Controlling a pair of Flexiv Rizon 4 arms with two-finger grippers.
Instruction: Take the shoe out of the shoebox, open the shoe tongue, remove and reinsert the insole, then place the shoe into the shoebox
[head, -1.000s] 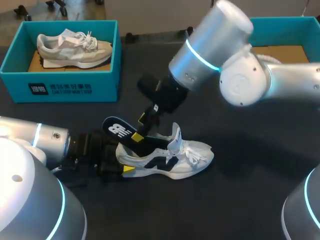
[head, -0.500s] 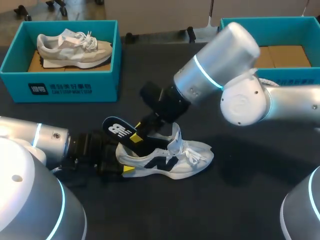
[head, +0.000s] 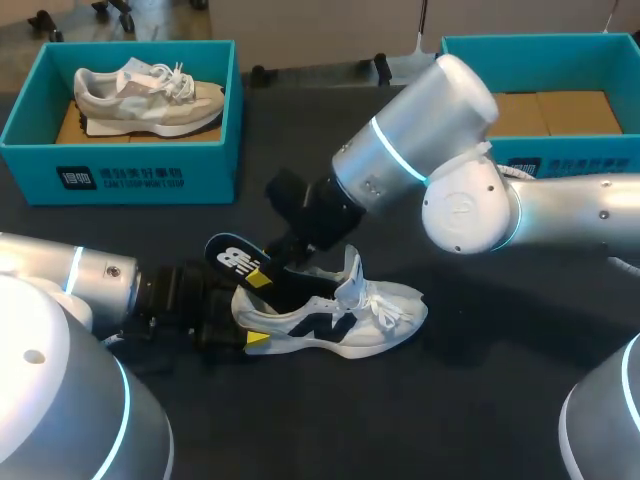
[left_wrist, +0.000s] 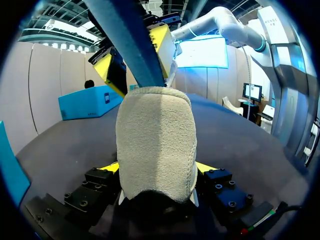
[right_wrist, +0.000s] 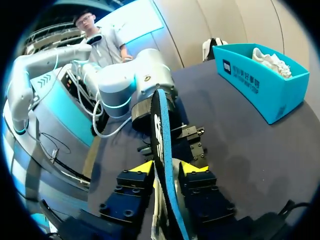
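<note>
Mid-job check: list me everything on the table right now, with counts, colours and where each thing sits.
shoe: 1, white with a dark side mark, on its sole on the table's near middle
insole: 1, dark with a white mark, slanting up out of the shoe's opening at the heel end
left shoebox: 1, teal, far left, open
second shoe: 1, beige and white, inside the left shoebox
right shoebox: 1, teal, far right, open
cardboard: brown, on the right shoebox's floor
table: 1, black
left gripper: 1, yellow tips, shut on the shoe's heel
right gripper: 1, yellow tips, shut on the insole
</note>
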